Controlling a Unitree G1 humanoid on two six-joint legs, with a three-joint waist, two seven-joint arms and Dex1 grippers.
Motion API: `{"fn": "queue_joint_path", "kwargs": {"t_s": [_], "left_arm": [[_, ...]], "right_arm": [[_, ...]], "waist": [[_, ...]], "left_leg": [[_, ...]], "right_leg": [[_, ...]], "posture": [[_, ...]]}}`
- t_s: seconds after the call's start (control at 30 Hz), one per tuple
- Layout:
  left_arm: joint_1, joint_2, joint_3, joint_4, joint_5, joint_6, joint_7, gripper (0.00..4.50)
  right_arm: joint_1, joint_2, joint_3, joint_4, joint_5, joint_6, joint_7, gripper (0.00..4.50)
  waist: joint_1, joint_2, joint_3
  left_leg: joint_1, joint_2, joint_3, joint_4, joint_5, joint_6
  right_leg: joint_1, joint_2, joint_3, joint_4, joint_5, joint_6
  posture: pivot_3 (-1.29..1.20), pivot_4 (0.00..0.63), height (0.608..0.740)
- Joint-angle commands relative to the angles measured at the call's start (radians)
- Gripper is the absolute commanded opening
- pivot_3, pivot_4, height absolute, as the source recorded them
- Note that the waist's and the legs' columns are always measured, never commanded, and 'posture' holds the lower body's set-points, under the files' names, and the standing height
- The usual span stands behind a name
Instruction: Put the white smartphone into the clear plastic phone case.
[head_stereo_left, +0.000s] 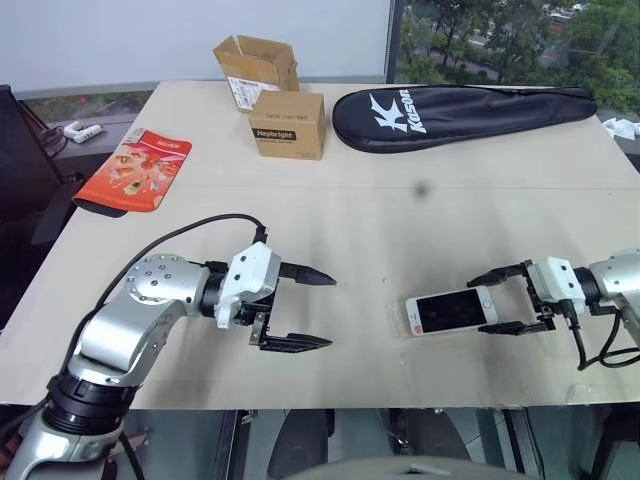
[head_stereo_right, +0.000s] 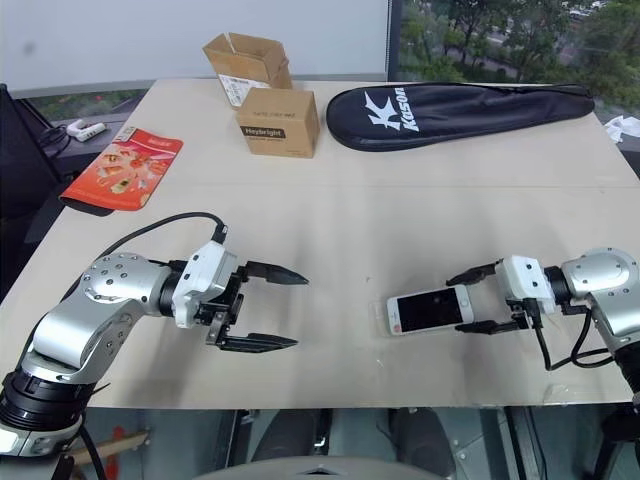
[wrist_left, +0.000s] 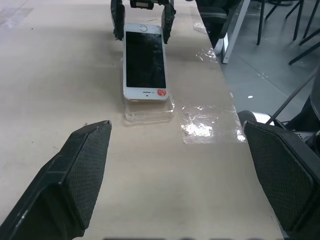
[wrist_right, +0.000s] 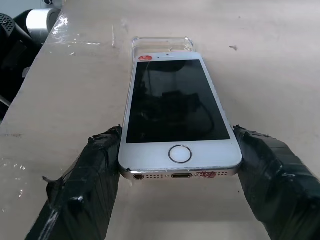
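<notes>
Phone (wrist_right: 177, 107) lies screen-up on the counter (head_stereo_left: 400, 220), toward four o'clock of the surface in the head view, its long axis running across from three to nine o'clock. Right claw (head_stereo_left: 508, 298) comes in from three o'clock; its two black fingers (wrist_right: 87, 180) press the phone's long edges at the home-button end, clenched on it. Clear case (wrist_left: 149, 110) sits under the phone's far end, its rim poking out just beyond the end with the red sticker; whether the phone is seated inside cannot be told.

Left claw (head_stereo_left: 300, 308) hovers near seven o'clock, jaws spread wide and holding nothing, aimed across at the phone, well apart from it.

Back of counter: two cardboard boxes (head_stereo_left: 285, 122) at about twelve o'clock, black racket bag (head_stereo_left: 460, 112) at one o'clock, red packet (head_stereo_left: 135, 168) at ten o'clock overhanging the counter's edge.
</notes>
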Motion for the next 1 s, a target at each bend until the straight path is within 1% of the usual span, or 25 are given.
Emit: {"fn": "queue_joint_path", "kwargs": {"t_s": [0.03,0.23,0.6,0.63,0.7,1.0], "left_arm": [[-0.006,0.011,0.003,-0.037,-0.001,-0.016,-0.002,4.4],[-0.028,-0.002,-0.022,-0.022,0.021,-0.028,0.002,4.4],[-0.091,-0.049,-0.102,0.008,0.098,-0.033,0.062,4.4],[-0.099,-0.053,-0.108,0.013,0.107,-0.032,0.065,4.5],[-0.115,-0.061,-0.125,0.024,0.126,-0.034,0.075,4.5],[-0.124,-0.067,-0.133,0.034,0.14,-0.04,0.066,4.5]], "right_arm": [[-0.015,-0.037,0.032,0.011,0.013,-0.027,0.097,3.02],[-0.036,-0.049,0.078,0.025,0.011,-0.043,0.097,3.02],[-0.051,-0.04,0.081,0.05,-0.015,-0.021,0.097,3.02],[-0.05,-0.042,0.082,0.049,-0.017,-0.012,0.097,4.07],[-0.05,-0.04,0.077,0.048,-0.024,-0.008,0.097,4.4],[-0.042,-0.027,0.038,0.044,-0.028,-0.003,0.097,4.4]], "waist": [[0.0,0.0,0.0],[0.002,0.0,0.0],[0.002,0.0,0.0],[0.003,0.0,0.0],[0.003,0.0,0.0],[0.0,0.0,0.0]], "left_leg": [[0.0,0.0,0.0,0.0,0.0,0.0],[0.0,0.0,0.0,0.0,0.0,0.0],[0.0,0.0,0.0,0.0,0.0,0.0],[0.0,0.0,0.0,0.0,0.0,0.0],[0.0,0.0,0.0,0.0,0.0,0.0],[0.0,0.0,0.001,0.0,0.0,0.0]], "right_leg": [[0.0,0.0,0.0,0.0,0.0,0.0],[0.0,0.0,0.0,0.0,0.0,0.0],[0.0,0.0,0.0,0.0,0.0,0.0],[0.0,0.0,0.0,0.0,0.0,0.0],[0.0,0.0,0.0,0.0,0.0,0.0],[0.0,0.0,0.001,0.0,0.0,0.0]], "posture": [[0.0,0.15,0.74],[0.0,0.15,0.74],[0.0,0.15,0.74],[0.0,0.15,0.74],[0.0,0.15,0.74],[0.0,0.15,0.74]]}}
